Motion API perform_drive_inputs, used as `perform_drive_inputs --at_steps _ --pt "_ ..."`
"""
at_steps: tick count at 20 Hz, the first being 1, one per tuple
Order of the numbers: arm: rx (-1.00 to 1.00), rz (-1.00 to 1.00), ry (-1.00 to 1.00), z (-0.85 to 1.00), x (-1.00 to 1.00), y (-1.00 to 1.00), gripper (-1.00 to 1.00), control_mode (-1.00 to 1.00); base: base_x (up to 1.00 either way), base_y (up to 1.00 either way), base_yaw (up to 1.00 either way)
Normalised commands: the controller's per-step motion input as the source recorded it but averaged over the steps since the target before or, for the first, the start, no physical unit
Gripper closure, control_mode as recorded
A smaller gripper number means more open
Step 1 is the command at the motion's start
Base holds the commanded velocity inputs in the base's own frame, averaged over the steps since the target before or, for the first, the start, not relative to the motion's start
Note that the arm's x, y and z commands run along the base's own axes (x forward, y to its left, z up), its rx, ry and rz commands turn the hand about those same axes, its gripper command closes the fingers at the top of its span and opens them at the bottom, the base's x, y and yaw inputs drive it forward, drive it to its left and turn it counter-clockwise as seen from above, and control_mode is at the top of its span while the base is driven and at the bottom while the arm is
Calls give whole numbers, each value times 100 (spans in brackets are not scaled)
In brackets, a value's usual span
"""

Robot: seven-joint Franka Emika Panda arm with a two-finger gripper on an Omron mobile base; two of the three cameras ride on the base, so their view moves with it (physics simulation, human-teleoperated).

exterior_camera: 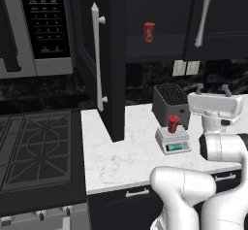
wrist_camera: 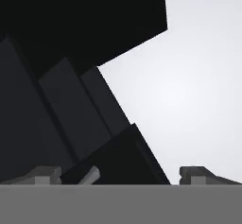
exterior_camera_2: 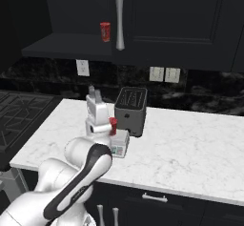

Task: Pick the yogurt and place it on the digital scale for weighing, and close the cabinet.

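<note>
Yogurt (exterior_camera: 173,124) stands upright on the digital scale (exterior_camera: 173,141), which sits on the white counter (exterior_camera: 116,156) just in front of the black toaster (exterior_camera: 170,104), toward the counter's middle; so the weighing half looks done, and the step in hand is, by my reading, closing the cabinet (exterior_camera: 160,15); its left door (exterior_camera: 97,59) stands swung out over the counter's left part, edge-on to the left base camera, with its long silver handle (exterior_camera: 97,61) facing left; the right door looks shut; a slimmer red container (exterior_camera: 149,32) stands on the open shelf inside; the gripper (exterior_camera: 213,88) is raised above and to the right of the scale, pointing upward, jaws spread wide and holding nothing; to do the closing well, the arm should probably travel left clear of the cup and scale, meet the door's outer face near its free edge rather than near the hinge, and push steadily along the door's arc until it seats flush; a knock against the cup would undo the weighing.
</note>
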Motion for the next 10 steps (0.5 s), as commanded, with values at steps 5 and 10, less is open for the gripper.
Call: perform_drive_inputs --at_steps 5,10 --pt "5 0 -5 -13 -64 83 -100 -100 0 0 0" --pt "-12 0 -4 8 -97 80 -100 -100 0 0 0"
